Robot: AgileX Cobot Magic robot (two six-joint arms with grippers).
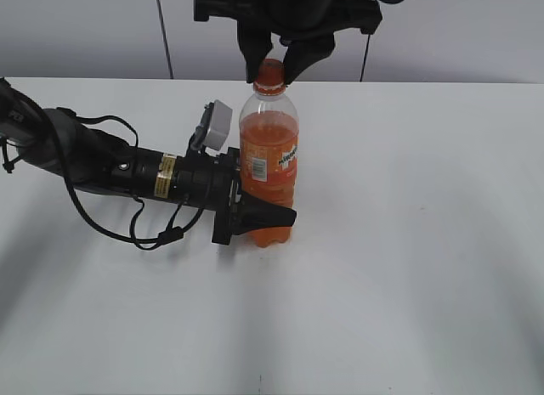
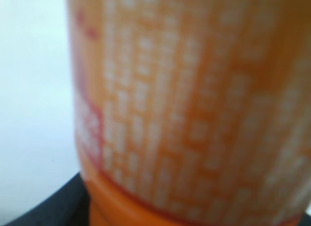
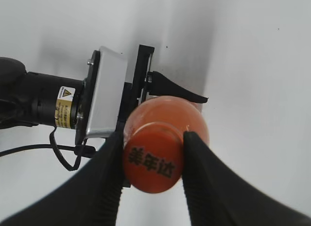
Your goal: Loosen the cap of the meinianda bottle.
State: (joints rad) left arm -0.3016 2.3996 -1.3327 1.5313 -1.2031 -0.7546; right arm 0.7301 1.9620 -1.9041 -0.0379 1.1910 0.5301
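Bottle: the meinianda bottle stands upright on the white table, caught between both claws, one low and one at the top.
Left claw: the left gripper lies level along the table and reaches in from the left; its jaws are closed only partway, around the bottle's lower body, one black finger crossing the front just under the label.
Left wrist view: the blurred orange label filling most of the picture right against the lens, with a white strip along the left side and a dark edge of the claw at the bottom left corner.
Right claw: the right gripper comes straight down from above; its two black fingers press the ribbed sides of the cap from either side, spread only as wide as the cap itself.
Cap: seated on the bottle neck directly between the right fingertips, dark print facing up.
Around the claws: the left arm's grey camera block sits just left of the bottle's shoulder, close below the right claw; black cables loop under the left arm.
In the way: the left arm's wrist and camera block crowd the bottle's left side; the table to the right of the bottle is open.
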